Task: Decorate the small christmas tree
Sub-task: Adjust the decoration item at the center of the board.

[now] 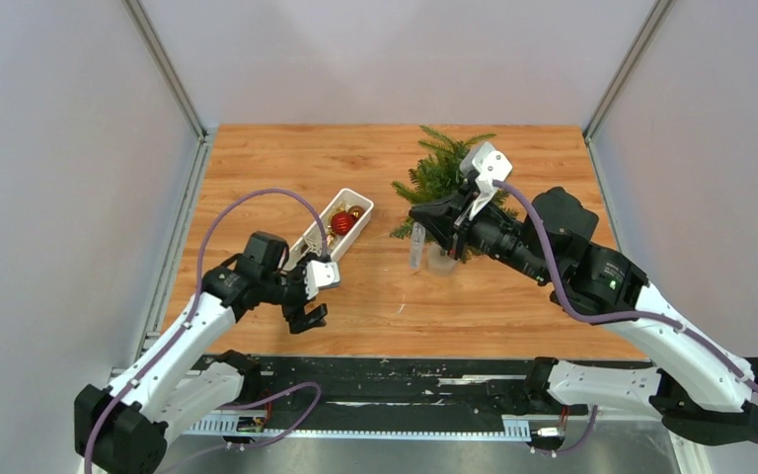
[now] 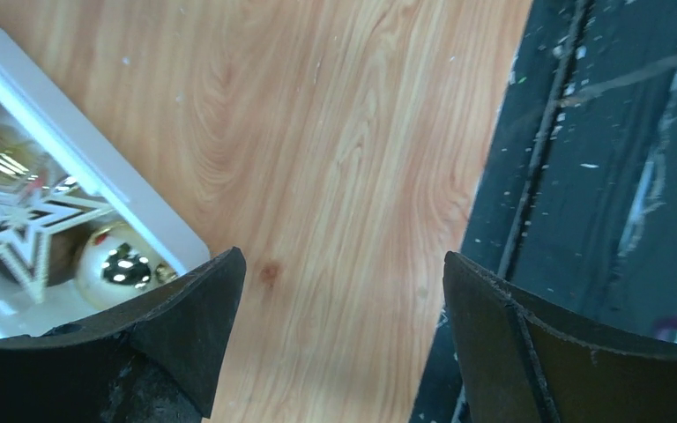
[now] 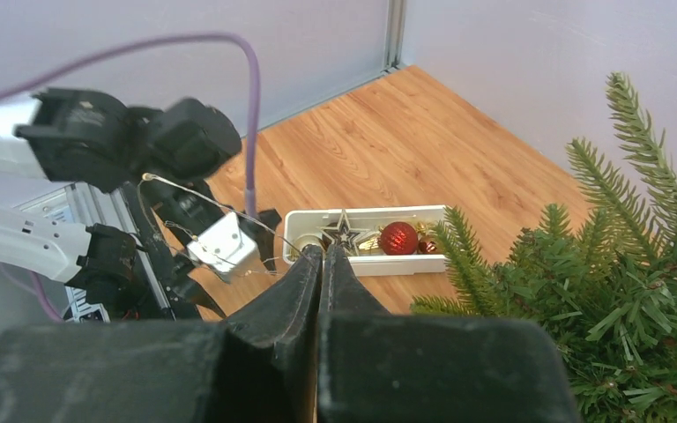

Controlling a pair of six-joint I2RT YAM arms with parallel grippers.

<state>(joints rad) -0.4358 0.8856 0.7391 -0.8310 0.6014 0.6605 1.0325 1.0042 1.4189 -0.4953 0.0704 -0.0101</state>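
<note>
The small christmas tree (image 1: 441, 170) stands at the back right of the wooden table, and its green branches (image 3: 626, 291) fill the right of the right wrist view. My right gripper (image 1: 417, 213) hovers by the tree's left side. Its jaws (image 3: 322, 253) are pressed together, and a thin wire (image 3: 203, 198) with tiny beads arcs away from the tips. My left gripper (image 1: 304, 294) is open beside the near end of the white tray (image 1: 357, 225). Only bare wood shows between its fingers (image 2: 342, 260).
The tray (image 2: 97, 176) holds a red ball (image 1: 342, 223), a gold ball (image 2: 119, 264), a star (image 2: 18, 220) and other gold pieces. A small clear piece (image 1: 416, 247) hangs or stands below my right gripper. A black rail (image 2: 599, 176) runs along the table's near edge, with grey walls around.
</note>
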